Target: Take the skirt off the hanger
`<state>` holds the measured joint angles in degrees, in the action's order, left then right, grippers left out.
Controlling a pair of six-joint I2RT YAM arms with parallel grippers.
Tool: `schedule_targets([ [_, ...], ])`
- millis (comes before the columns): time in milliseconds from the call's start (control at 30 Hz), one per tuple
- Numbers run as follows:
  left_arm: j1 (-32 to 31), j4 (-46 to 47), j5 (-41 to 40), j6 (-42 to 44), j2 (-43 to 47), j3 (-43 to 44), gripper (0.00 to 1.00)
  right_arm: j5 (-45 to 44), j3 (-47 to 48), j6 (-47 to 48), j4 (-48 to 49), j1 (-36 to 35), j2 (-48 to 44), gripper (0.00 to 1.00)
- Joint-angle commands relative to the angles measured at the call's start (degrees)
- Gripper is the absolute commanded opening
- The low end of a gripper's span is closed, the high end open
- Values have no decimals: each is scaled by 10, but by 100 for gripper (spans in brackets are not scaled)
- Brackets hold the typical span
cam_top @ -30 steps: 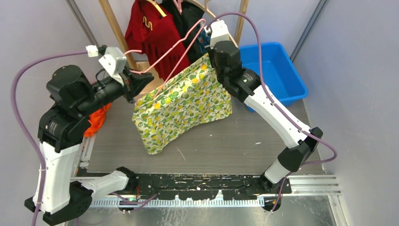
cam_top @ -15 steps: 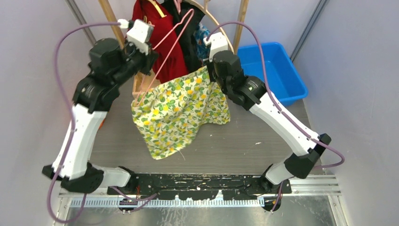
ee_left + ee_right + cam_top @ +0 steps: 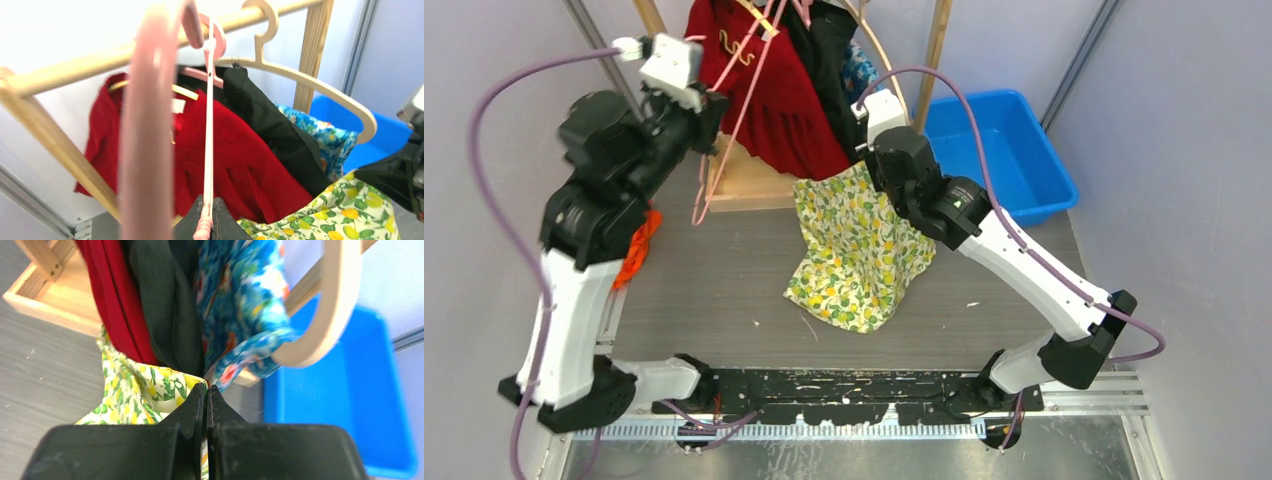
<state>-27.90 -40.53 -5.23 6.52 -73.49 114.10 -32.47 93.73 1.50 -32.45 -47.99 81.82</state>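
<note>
**A:** Where is the white cotton skirt with the yellow lemon print (image 3: 859, 250)?

**B:** It is off the thin pink plastic hanger (image 3: 208, 135) and well apart from it. The right gripper (image 3: 206, 392) has its jaws clenched on the skirt's top edge. The lower half lies crumpled on the grey wood-grain tabletop (image 3: 724, 300).

**A:** And the hanger?

**B:** The left gripper (image 3: 206, 222) is clamped on its upper part, up by the pale wooden clothes rack (image 3: 75, 64).

**A:** What can't you make out?

**B:** From above, the right fingertips are hidden under the right arm (image 3: 1014, 260), so that grip shows only in the wrist view. There the fingers cover the pinched part of the skirt. One end of the hanger runs off the top edge of the overhead view. In the left wrist view it sits close to the rail, but I cannot tell whether it touches. The hanger's hook is only a blurred pink band. An orange cloth (image 3: 632, 250) at the table's left edge is half hidden behind the left arm (image 3: 574, 300).

**A:** And around all that?

**B:** A red garment (image 3: 769, 100), a black garment (image 3: 829, 60) and a blue floral garment (image 3: 245, 305) hang on the rack, with a curved cream hanger (image 3: 320, 90) at the floral one. A blue plastic bin (image 3: 1004, 150) sits at the far right, beside the rack's right post. Pale grey walls (image 3: 1184, 150) close in the sides.
</note>
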Motion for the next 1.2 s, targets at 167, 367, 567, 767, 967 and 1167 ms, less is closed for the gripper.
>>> schedule_targets([
  [167, 2, -7, -38, -10, 113, -74, 0, -176, 172, 257, 201, 7, -18, 1],
  [367, 2, -45, -47, 1, 129, -82, 0, -192, 276, 389, 304, 103, 21, 1],
  [567, 2, -60, -41, 2, 135, -93, 0, -159, 313, 363, 313, 232, 51, 1],
  [767, 2, -55, -41, 4, 142, -110, 0, -114, 410, 283, 288, 318, 135, 1],
  [967, 2, -55, -58, 8, 142, -123, 0, -81, 499, 225, 287, 345, 220, 1],
  [1167, 2, -49, -88, 18, 142, -148, 0, -45, 493, 129, 238, 360, 258, 1],
])
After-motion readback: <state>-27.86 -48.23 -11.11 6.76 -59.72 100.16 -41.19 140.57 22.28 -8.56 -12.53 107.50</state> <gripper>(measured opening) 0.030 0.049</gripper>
